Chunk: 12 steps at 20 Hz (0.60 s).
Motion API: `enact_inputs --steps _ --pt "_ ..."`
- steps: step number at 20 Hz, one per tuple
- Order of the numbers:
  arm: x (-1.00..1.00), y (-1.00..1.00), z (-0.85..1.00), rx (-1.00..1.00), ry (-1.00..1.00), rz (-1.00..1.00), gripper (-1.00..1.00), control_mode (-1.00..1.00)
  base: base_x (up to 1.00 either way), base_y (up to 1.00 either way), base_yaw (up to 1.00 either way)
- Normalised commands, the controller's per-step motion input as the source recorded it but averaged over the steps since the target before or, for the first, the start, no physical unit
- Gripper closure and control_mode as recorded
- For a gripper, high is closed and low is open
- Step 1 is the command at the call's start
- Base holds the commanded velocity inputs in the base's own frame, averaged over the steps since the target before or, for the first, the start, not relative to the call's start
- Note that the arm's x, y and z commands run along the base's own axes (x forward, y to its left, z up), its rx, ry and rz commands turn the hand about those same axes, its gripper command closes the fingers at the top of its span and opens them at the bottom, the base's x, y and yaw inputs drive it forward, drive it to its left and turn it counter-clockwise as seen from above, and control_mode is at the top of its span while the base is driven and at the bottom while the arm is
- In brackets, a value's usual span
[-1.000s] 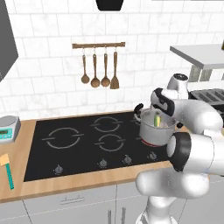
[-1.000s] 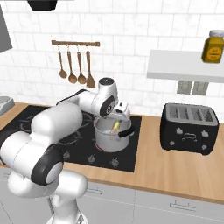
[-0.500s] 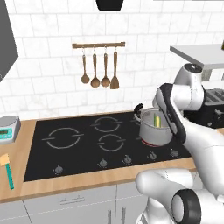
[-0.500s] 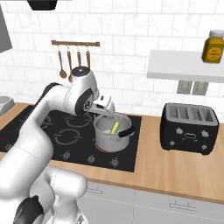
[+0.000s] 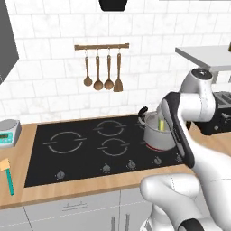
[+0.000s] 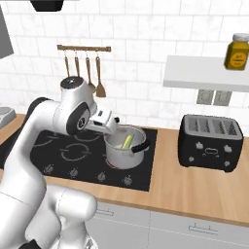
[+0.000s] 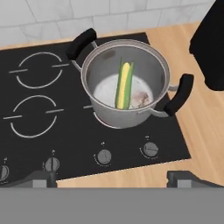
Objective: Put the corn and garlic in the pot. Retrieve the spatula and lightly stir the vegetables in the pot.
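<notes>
Since the earlier frame we see the arm swung up and away from the pot (image 7: 124, 83), the gripper (image 7: 111, 177) now looking down on it from above

We find the jaws spread wide and holding nothing. We note the corn (image 7: 124, 85) leaning upright inside the steel pot, with the garlic (image 7: 141, 98) lying on the pot floor just beside it; the pot stands on the black hob (image 5: 85, 149) at its front right burner. We locate the spatula (image 5: 7, 173) flat on the wooden counter (image 5: 22, 198) left of the hob, well apart from the pot, near the scale (image 5: 9, 133). We also see the toaster (image 6: 210, 142) standing right of the hob
</notes>
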Motion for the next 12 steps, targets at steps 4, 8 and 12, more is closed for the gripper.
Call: enact_inputs --steps 4,8,12 --pt "-0.04 0.17 0.00 0.00 0.00 0.00 -1.00 1.00 -0.12 0.48 0.00" --pt "0.00 0.00 0.00 0.00 0.00 0.00 -1.00 1.00 -0.12 1.00 0.00" --pt "0.00 0.00 0.00 0.00 0.00 0.00 -1.00 1.00 0.00 0.98 0.00"
